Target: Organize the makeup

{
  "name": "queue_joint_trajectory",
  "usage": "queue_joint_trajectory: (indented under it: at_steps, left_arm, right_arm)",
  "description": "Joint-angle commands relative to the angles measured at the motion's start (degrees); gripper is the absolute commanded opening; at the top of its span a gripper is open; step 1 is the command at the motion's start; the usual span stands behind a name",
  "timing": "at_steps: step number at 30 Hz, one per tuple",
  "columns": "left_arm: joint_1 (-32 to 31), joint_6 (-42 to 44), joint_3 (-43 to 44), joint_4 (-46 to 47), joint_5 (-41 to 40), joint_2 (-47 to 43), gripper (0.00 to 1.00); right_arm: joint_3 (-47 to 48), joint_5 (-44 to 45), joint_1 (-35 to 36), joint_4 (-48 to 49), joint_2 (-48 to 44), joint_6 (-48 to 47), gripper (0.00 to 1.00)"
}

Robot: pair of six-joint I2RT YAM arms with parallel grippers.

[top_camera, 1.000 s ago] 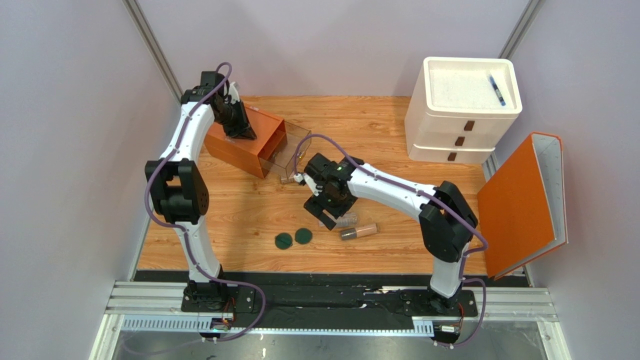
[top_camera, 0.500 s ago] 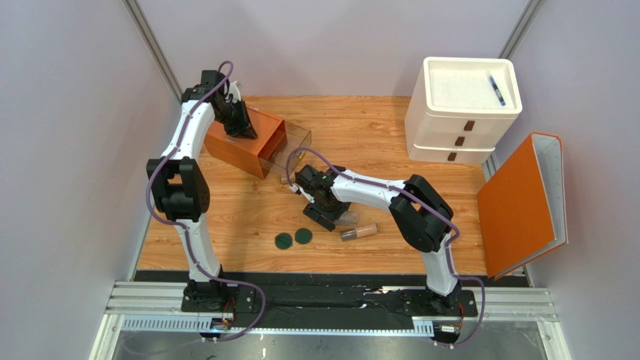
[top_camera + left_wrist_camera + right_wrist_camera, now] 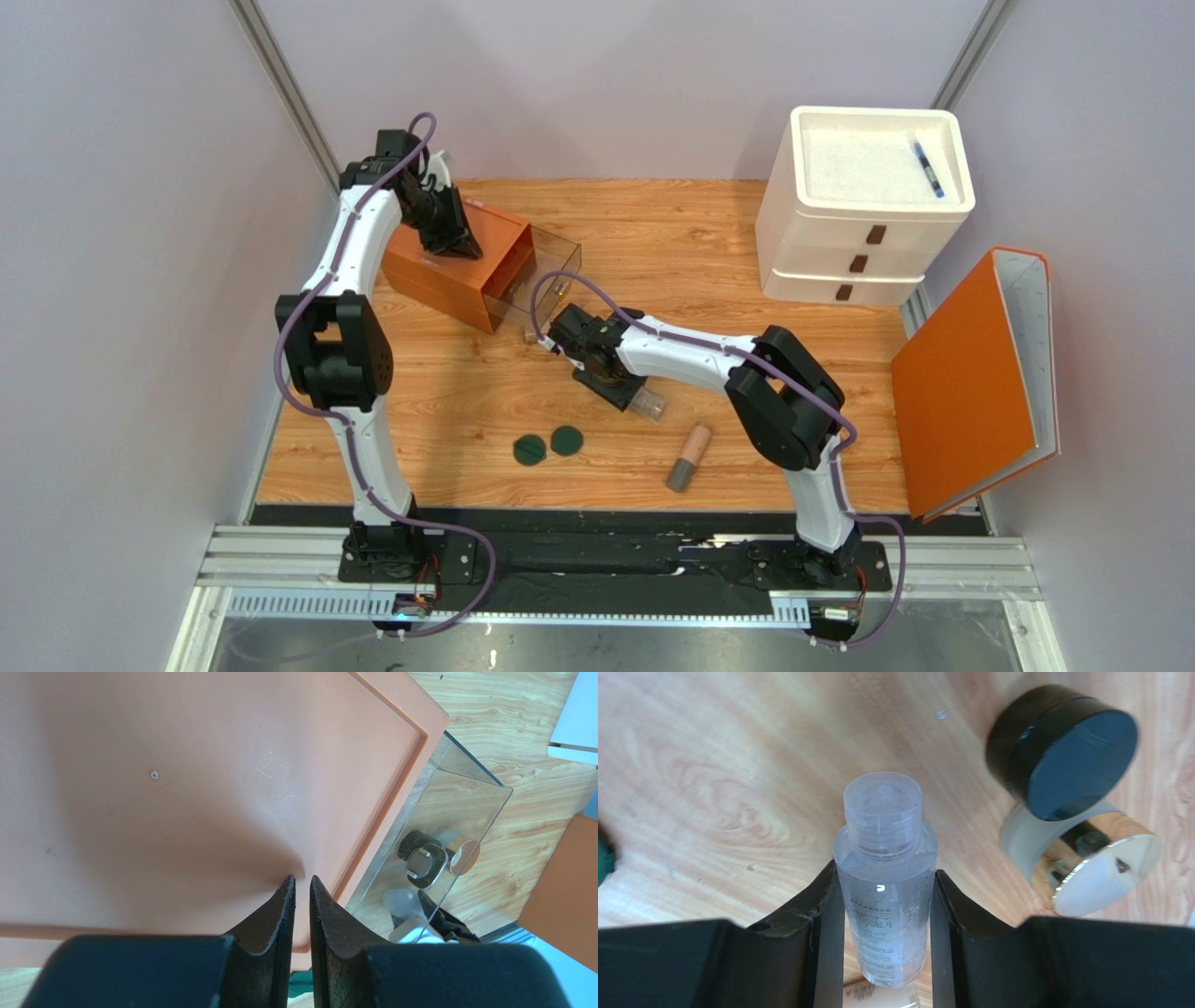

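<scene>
Desk [image 3: 463, 406] bearing orange drawer box [image 3: 442, 273], left end effector [image 3: 302, 882] pressing nearly-together fingers on its top, right end effector [image 3: 885, 875] clamping clear bottle [image 3: 884, 847] mid-desk, right wrist view showing black jar [image 3: 1064, 756], gold-rimmed jar [image 3: 1088, 868], top view showing beige bottle [image 3: 689, 457], 2 green discs [image 3: 567, 440].

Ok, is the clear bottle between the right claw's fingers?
Yes, the right claw has a finger pressed on each side of the clear bottle.

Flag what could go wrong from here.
The right gripper pinches the smooth, round clear plastic bottle on its sides; it could slip or swivel when lifted.
The black round jar and gold-rimmed white jar lie close beside the gripper and may get knocked.
The beige dark-capped bottle lies loose on its side and may roll.
</scene>
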Motion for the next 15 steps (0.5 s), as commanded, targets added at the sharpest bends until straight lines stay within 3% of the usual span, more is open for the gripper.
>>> queue_joint_trajectory:
  at_steps: [1, 9, 13, 15]
  left_arm:
    - [0.23, 0.78, 1.13, -1.35, -0.7, 1.9, 0.19]
    - [0.23, 0.6, 1.13, -1.26, -0.26, 2.43, 0.2]
    - [0.23, 0.6, 1.31, -1.0, -0.43, 2.34, 0.2]
    - [0.23, 0.6, 1.48, -0.91, -0.61, 2.43, 0.2]
  right_arm:
    - [-0.59, 5.76, -0.31, 3.51, -2.87, -0.25, 0.0]
    - [6.16, 12.0, -0.39, 2.19, -10.35, -4.19, 0.0]
    - [16.15, 12.97, -0.57, 0.96, -9.83, -5.78, 0.0]
    - [22.04, 8.96, -1.8, 0.34, -9.22, -3.34, 0.0]
